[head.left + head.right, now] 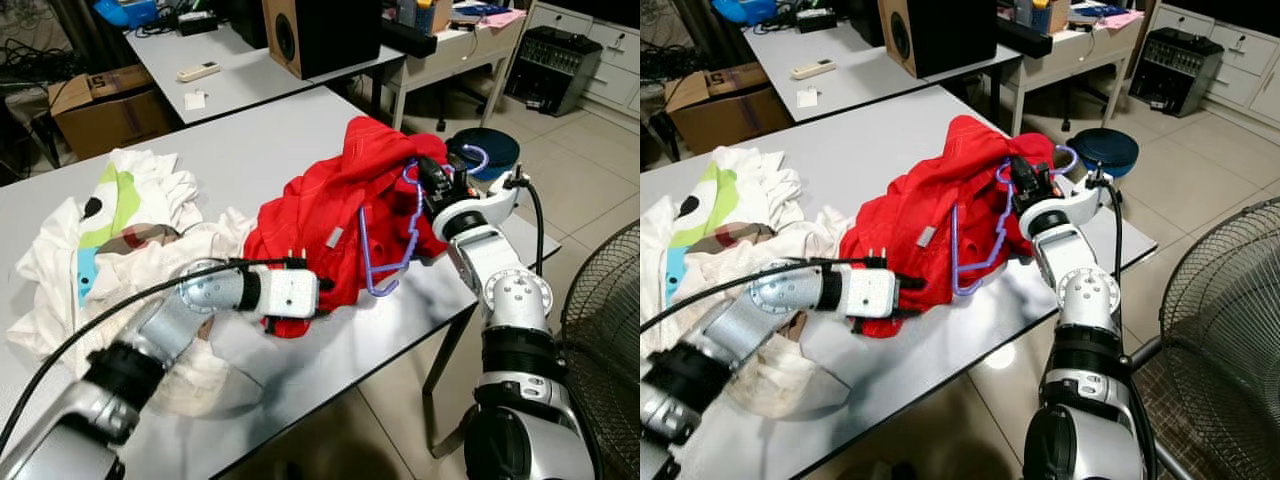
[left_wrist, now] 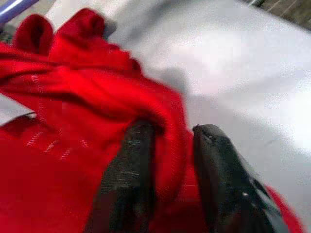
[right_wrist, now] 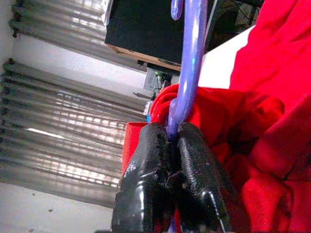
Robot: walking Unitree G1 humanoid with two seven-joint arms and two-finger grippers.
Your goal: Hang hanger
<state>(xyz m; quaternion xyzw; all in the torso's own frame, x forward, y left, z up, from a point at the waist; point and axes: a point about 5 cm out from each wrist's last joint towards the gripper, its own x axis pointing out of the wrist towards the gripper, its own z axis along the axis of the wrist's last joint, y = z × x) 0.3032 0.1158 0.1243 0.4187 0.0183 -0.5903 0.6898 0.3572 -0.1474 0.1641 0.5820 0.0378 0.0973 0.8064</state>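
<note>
Hanger [image 3: 189, 63] clamped in right hand [image 3: 170, 141]; left hand [image 2: 172, 160] pinches red garment [image 1: 320, 215].

A: Where's open tabletop?
B: Bare grey table [image 1: 260, 140] at twelve o'clock of the red garment [image 1: 320, 215].
A: Blocked?
B: White clothes heap [image 1: 120, 240] at nine; standing fan [image 1: 610, 330] at four.

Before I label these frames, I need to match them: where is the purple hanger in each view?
Left eye view: purple hanger right of centre, on the red garment.
Right eye view: hanger at centre, on the same garment.
Left wrist view: purple sliver at the corner.
Right wrist view: the right gripper clamps it.
Shared landmark: the red garment.
</note>
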